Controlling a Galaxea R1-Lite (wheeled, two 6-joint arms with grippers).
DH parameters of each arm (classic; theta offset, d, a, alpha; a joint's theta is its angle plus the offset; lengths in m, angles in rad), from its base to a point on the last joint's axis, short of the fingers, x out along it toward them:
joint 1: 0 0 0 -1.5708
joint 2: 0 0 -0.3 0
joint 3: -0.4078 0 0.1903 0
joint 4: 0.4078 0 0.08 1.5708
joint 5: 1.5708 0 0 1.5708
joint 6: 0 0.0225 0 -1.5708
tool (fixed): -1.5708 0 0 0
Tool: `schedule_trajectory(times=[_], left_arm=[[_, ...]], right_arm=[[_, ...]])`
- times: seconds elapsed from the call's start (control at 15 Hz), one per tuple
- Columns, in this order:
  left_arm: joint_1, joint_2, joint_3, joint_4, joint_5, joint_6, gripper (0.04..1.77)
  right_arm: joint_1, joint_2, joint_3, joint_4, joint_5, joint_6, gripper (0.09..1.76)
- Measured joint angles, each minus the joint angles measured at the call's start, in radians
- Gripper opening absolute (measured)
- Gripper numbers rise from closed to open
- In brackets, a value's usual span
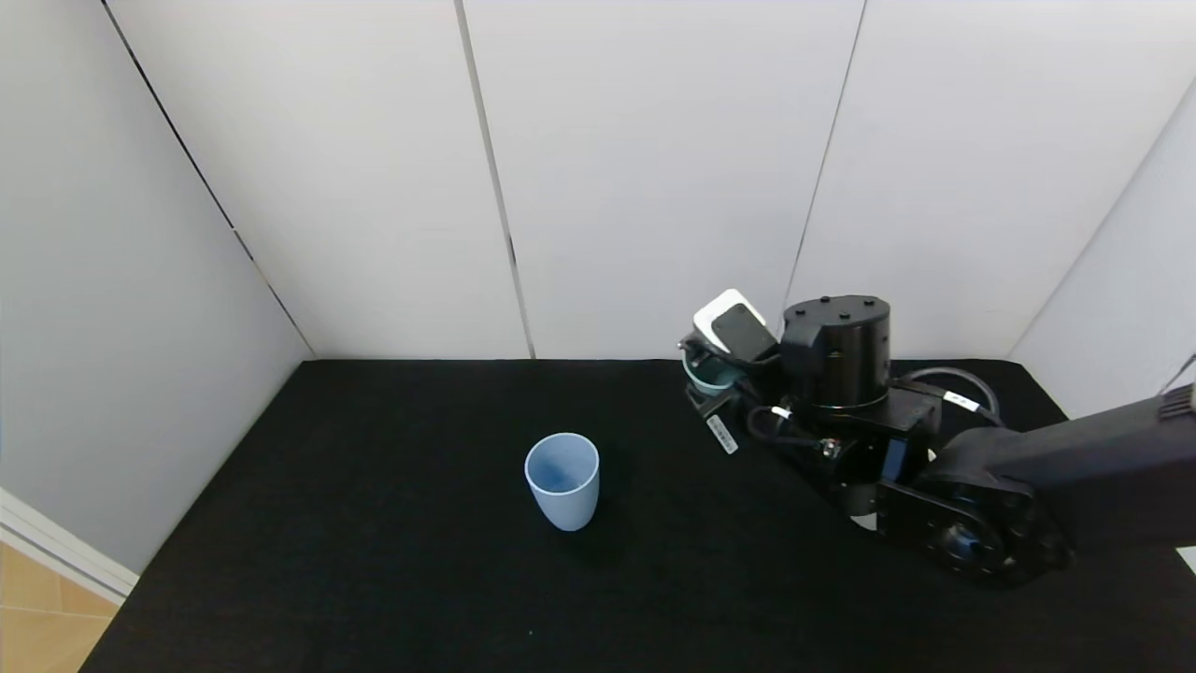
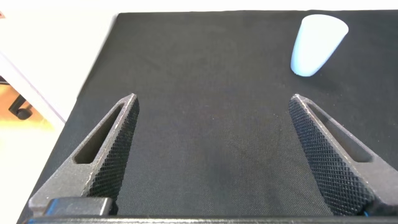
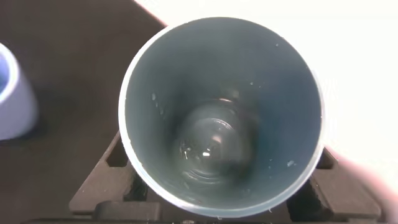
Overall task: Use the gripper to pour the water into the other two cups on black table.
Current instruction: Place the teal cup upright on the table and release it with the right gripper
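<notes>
Left hand (image 2: 211, 155): my fingers were spread wide, nothing between them, hovering well above the bench (image 2: 205, 74).
Light blue cup (image 1: 562, 480): it stood upright on the bench, middle of the surface, well apart from my right hand; the left wrist camera caught it too (image 2: 317, 43).
Right hand (image 1: 715, 388): I had it clenched around the teal cup (image 3: 221, 115), up near the back wall.
Water (image 3: 211, 149): a shallow glinting pool lay at the bottom of the teal cup.
</notes>
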Motion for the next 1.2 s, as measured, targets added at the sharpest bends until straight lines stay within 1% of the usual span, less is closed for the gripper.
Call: schedule_trajectory(times=[0.07,0.13,0.33,0.47,0.67,0.87,1.0,1.2], left_arm=[[0.0,0.0,0.0,0.0,0.0,0.0,1.72],[0.0,0.0,0.0,0.0,0.0,0.0,1.72],[0.0,0.0,0.0,0.0,0.0,0.0,1.72],[0.0,0.0,0.0,0.0,0.0,0.0,1.72],[0.0,0.0,0.0,0.0,0.0,0.0,1.72],[0.0,0.0,0.0,0.0,0.0,0.0,1.72],[0.0,0.0,0.0,0.0,0.0,0.0,1.72],[0.0,0.0,0.0,0.0,0.0,0.0,1.72]], right_arm=[[-0.009,-0.029,0.043,0.0,0.009,0.076,1.2],[-0.016,-0.053,0.08,-0.002,0.012,0.124,1.2],[-0.029,-0.103,0.206,-0.023,0.015,0.235,1.2],[-0.037,-0.115,0.274,-0.091,0.015,0.33,1.2],[-0.048,-0.117,0.346,-0.152,0.016,0.35,1.2],[-0.043,-0.113,0.391,-0.222,0.017,0.351,1.2],[-0.035,-0.084,0.424,-0.308,0.019,0.352,1.2],[-0.017,0.001,0.463,-0.466,0.024,0.355,1.2]])
